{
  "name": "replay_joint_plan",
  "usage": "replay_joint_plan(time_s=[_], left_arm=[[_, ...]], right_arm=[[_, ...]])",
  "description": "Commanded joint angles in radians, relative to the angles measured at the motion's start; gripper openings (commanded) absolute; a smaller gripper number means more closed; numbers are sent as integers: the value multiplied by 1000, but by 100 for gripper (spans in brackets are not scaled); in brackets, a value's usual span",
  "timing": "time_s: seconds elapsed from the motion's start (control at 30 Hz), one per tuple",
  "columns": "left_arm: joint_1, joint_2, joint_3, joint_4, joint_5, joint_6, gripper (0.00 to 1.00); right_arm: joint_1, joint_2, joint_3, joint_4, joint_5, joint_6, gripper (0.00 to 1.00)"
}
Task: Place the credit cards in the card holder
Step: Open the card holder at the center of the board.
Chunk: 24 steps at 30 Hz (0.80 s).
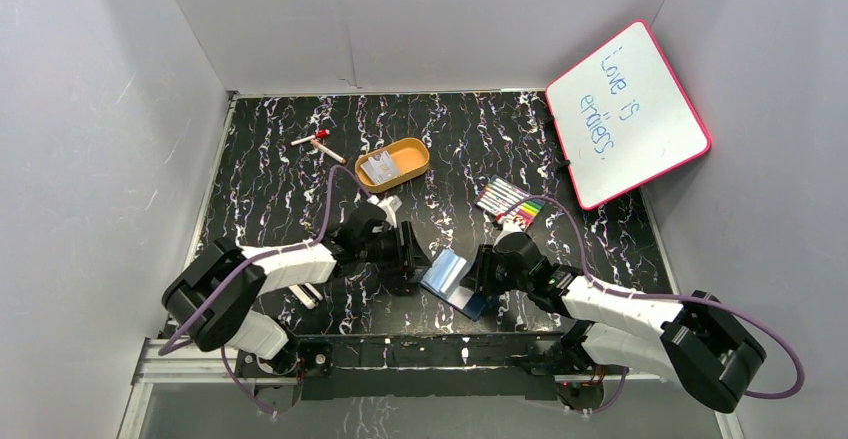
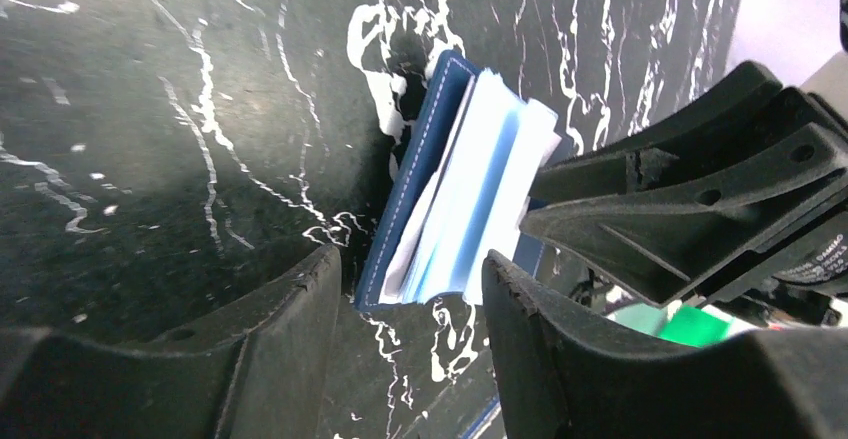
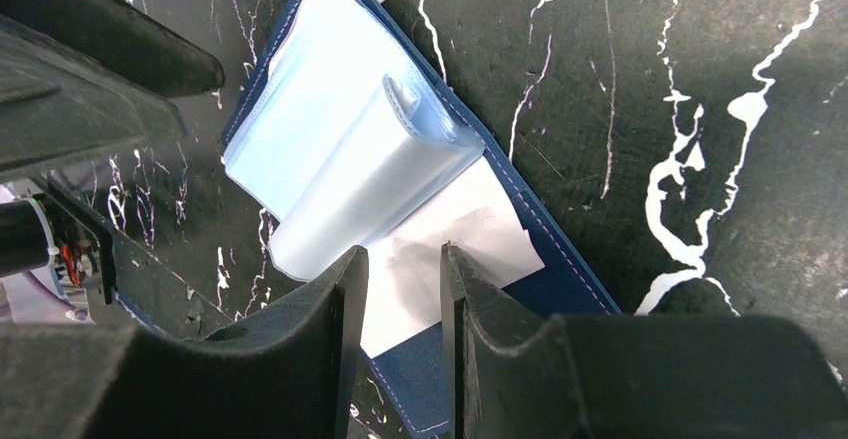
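Top external view: the card holder (image 1: 450, 277) lies open on the black marbled desk (image 1: 270, 199) near its front edge, between the two arms. The left pincer (image 1: 405, 255) is just to its left and the right pincer (image 1: 482, 269) just to its right.

From the left wrist, the left pincer (image 2: 412, 269) is spread. The near end of the card holder (image 2: 420, 149) sits in the gap between its fingers (image 2: 250, 359) — whether they touch it I cannot tell. The navy cover lies flat on the desk, with the pale blue sleeves (image 2: 470, 199) fanned on it.

From the right wrist, the right pincer (image 3: 403, 259) has its jaws a narrow gap apart, the tips over a white sleeve page (image 3: 470, 239). This page lies flat on the inner navy face of the card holder (image 3: 560, 289), partly under the curled blue sleeves (image 3: 330, 129). I cannot tell whether the tips press on it.

Farther back, credit cards (image 1: 380, 168) rest in an orange oval tray (image 1: 412, 157). A striped pack of markers (image 1: 510, 201) lies to the right of it, and a pink-framed whiteboard (image 1: 630, 109) leans in the far right corner.
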Motion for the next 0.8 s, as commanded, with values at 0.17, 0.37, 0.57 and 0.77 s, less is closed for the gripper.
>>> replay_joint_plan(time_s=[0.17, 0.37, 0.57, 0.77], left_arm=[[-2, -3, 43, -116, -63, 37, 53], [-2, 107, 44, 0, 84, 7, 52], [-2, 171, 21, 162, 228, -41, 51], [-2, 148, -20, 316, 294, -95, 32]], right_arm=[[-22, 31, -51, 1, -33, -56, 41], [-27, 25, -58, 26, -49, -71, 41], [-30, 26, -62, 45, -62, -77, 41], [-31, 26, -58, 60, -68, -82, 41]])
